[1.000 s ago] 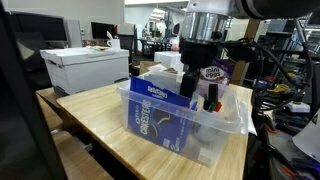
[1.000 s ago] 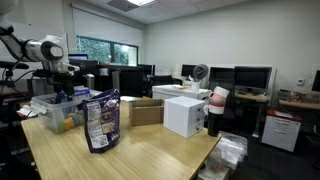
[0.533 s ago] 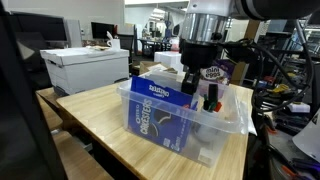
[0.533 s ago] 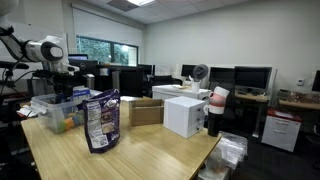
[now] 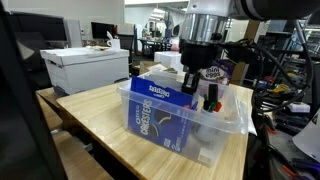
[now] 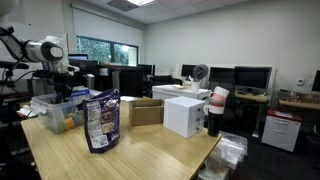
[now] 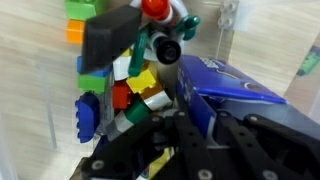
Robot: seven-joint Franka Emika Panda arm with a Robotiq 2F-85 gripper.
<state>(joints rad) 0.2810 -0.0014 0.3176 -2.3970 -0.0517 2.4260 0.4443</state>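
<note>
A clear plastic bin [image 5: 222,122] stands on the wooden table [image 5: 95,125], and a blue box [image 5: 158,112] leans upright in it. My gripper [image 5: 196,92] reaches down into the bin from above, as the exterior view from across the room also shows [image 6: 63,88]. In the wrist view the top edge of the blue box [image 7: 240,85] sits between the two black fingers of the gripper [image 7: 202,116], which are closing on it. Beside it lie coloured toy blocks [image 7: 88,62] and markers [image 7: 150,50].
A white storage box [image 5: 85,68] stands at the table's far corner. A purple snack bag [image 6: 100,120], a cardboard box [image 6: 146,112] and a white box [image 6: 185,115] stand further along the table. Cables and equipment [image 5: 285,100] crowd the side beyond the bin.
The arm has stayed in place inside the bin. The fingers are drawing together onto the blue box's edge.
</note>
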